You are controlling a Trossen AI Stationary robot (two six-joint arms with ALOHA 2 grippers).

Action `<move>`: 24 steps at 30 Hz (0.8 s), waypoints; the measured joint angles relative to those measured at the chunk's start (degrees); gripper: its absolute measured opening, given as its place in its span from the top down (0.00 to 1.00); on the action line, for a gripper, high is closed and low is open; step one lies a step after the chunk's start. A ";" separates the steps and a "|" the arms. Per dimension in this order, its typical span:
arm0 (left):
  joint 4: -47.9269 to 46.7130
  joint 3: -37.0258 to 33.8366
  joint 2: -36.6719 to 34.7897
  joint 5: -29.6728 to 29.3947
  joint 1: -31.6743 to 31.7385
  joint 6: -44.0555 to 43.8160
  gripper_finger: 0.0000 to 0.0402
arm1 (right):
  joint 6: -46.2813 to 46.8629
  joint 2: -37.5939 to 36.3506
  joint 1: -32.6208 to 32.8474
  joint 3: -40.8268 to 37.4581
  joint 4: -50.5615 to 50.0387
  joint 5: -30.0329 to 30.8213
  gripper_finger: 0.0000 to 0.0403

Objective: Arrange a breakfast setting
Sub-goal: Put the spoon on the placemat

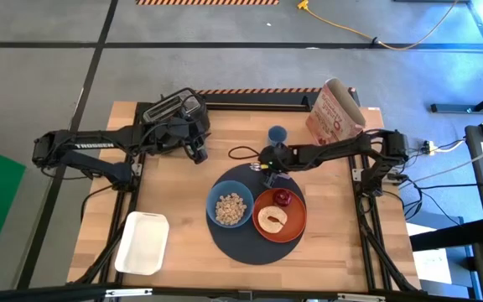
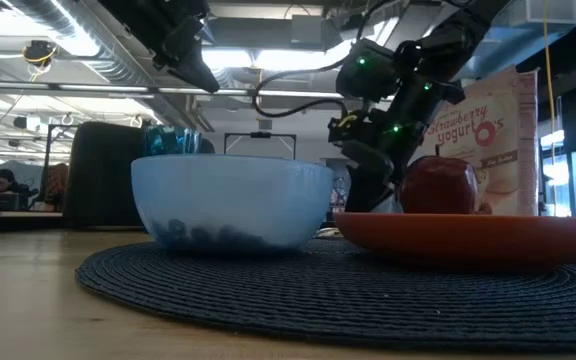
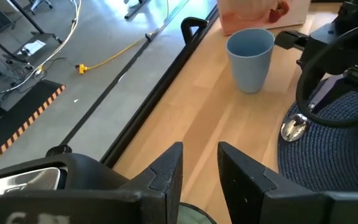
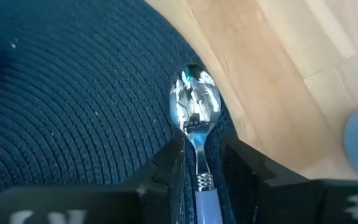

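The purple-handled spoon [image 4: 196, 118] lies at the far rim of the dark mat [image 1: 254, 243], its bowl [image 3: 293, 128] over the mat's edge. My right gripper [image 4: 202, 163] is low over it, open. One finger stands on each side of the spoon's neck, with a sliver of mat showing beside each. On the mat are the blue bowl [image 1: 231, 208] and the orange plate [image 1: 296, 220], which carries the toasted bread [image 1: 272, 220] and the dark-red fruit [image 1: 283, 198]. The teal glass [image 1: 277, 134] stands on the wood beyond the mat. My left gripper [image 3: 199, 165] hovers by the toaster, slightly open with nothing between its fingers.
The black toaster [image 1: 174, 109] stands at the far left and the red-and-white cereal box [image 1: 334, 113] at the far right. A white tray [image 1: 143, 243] lies near the front left corner. Bare wood lies left of the mat.
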 joint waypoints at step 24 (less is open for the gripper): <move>0.36 0.00 -0.01 -0.01 0.00 1.38 0.76 | -0.16 3.97 0.00 0.12 1.48 0.52 0.77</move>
